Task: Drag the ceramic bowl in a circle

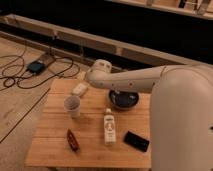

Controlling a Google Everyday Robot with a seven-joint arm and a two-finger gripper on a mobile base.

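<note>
Though near bowl, jaws well above table

**Six things on a wooden table**

A wooden table is standing on the plank floor. A white cup is sitting upright toward its left side, with a pale block, maybe a sponge, lying just behind it. The ceramic bowl is resting near the far edge, and the gripper is hanging just left of it, mostly hidden by the arm. A white bottle is standing upright mid-table, between a small reddish-brown object and a flat black object near the front.
</note>
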